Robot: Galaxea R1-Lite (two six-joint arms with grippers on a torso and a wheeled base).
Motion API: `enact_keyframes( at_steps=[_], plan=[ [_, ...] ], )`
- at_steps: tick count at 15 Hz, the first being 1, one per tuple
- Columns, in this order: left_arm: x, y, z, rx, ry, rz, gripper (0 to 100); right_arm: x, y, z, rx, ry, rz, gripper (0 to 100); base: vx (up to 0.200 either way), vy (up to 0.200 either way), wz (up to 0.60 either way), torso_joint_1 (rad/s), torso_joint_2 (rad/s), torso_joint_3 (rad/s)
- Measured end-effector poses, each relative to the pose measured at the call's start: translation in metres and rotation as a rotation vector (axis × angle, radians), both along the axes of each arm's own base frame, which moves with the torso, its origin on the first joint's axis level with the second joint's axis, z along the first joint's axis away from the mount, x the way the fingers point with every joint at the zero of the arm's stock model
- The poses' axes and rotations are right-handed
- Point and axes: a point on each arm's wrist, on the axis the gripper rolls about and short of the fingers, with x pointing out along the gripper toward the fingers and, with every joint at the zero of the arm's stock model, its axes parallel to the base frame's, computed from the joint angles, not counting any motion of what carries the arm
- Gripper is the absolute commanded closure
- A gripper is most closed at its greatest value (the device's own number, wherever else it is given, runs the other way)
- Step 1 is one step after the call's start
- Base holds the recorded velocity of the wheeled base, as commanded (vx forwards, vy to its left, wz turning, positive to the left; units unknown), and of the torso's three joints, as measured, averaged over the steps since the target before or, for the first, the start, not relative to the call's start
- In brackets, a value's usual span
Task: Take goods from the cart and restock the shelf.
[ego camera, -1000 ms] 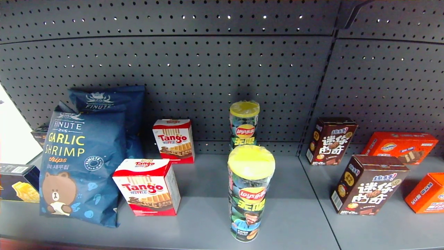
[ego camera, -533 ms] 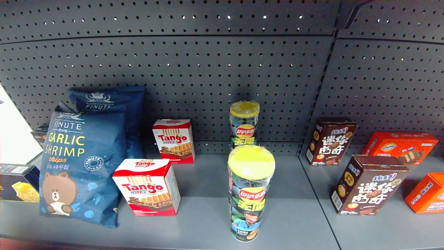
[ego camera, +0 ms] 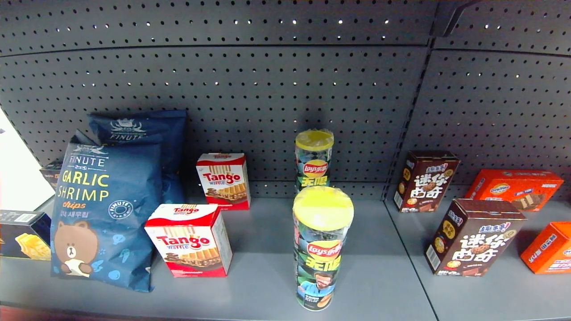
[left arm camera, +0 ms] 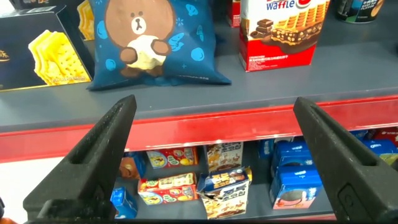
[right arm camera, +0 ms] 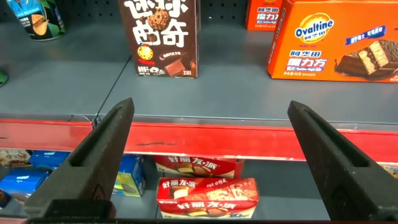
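Fingers of my left gripper (left arm camera: pixel 214 102) stood wide apart with nothing between them, in front of the red front edge (left arm camera: pixel 199 127) of the grey shelf (ego camera: pixel 267 285), off to the left of the front chip can (ego camera: pixel 322 249). That yellow-lidded can stood upright near the shelf's front edge, and I placed everything else from it.

Farthest left of the can sat a black cracker box (ego camera: pixel 22 234). Next to that box, toward the can, a blue shrimp chip bag (ego camera: pixel 105 214) stood upright, with a second blue bag (ego camera: pixel 142 129) behind it. Between the bags and the can stood the front waffle box (ego camera: pixel 192 240), and the rear waffle box (ego camera: pixel 224 179) was farther back, well apart from it.

Directly behind the can, against the pegboard wall (ego camera: pixel 250 98), stood the rear chip can (ego camera: pixel 314 160).

Right of the can came the front brown cookie box (ego camera: pixel 473 236) and the rear brown cookie box (ego camera: pixel 426 180), then, farther right, an orange box at the back (ego camera: pixel 513 187) and another orange box at the front (ego camera: pixel 546 254).

My right gripper (right arm camera: pixel 211 106) also hung spread and empty before the red edge, right of the can, facing the brown cookie box. Under that edge I saw snack boxes on a lower level (right arm camera: pixel 205 186).
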Motion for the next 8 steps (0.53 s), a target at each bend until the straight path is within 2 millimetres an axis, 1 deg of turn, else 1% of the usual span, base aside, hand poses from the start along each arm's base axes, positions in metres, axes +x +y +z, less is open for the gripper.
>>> enact_keyframes(
  at_steps=[3, 5, 8],
  plan=[
    [0.0, 0.0016, 0.0, -0.004, 0.0, 0.072, 0, 0.0, 0.0, 0.0, 0.0, 0.0, -0.001, 0, 0.0, 0.0, 0.0, 0.0, 0.0, 0.0],
    [0.0, 0.0016, 0.0, -0.009, 0.0, 0.073, 0, 0.0, 0.0, 0.0, 0.0, 0.0, -0.001, 0, 0.0, 0.0, 0.0, 0.0, 0.0, 0.0],
    [0.0001, 0.0017, 0.0001, -0.067, 0.0, 0.074, 0, 0.0, 0.0, 0.0, 0.0, 0.0, 0.0, 0, 0.0, 0.0, 0.0, 0.0, 0.0, 0.0]
  ],
)
